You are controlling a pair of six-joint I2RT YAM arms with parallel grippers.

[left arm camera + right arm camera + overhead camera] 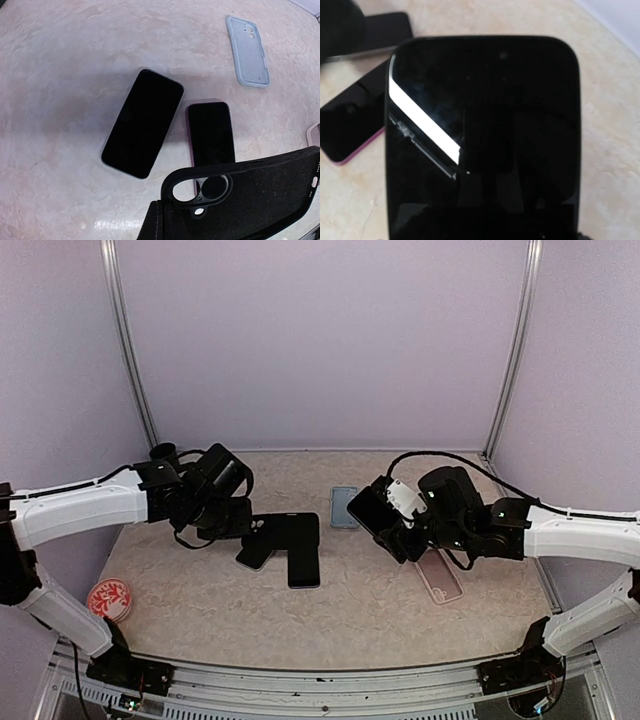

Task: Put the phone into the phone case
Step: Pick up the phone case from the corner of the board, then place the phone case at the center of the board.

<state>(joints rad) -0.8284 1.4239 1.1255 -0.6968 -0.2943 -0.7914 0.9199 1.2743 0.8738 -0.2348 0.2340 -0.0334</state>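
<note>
My left gripper (240, 523) is shut on the camera-hole end of a black phone case (245, 195), holding it well above the table. In the top view that case (288, 531) hangs over two dark phones lying face up: a black one (142, 122) and one with a purple edge (211, 132). My right gripper (398, 525) is closed across the width of a third black phone (482, 135), lifted and tilted, its screen filling the right wrist view. A finger of my left gripper shows beside the case. The held phone (365, 508) sits right of the case, apart from it.
A light blue case (344, 507) lies at the middle back and a clear pink case (440, 575) under the right arm. A red and white round object (110, 600) rests at the front left. Purple walls close in the table.
</note>
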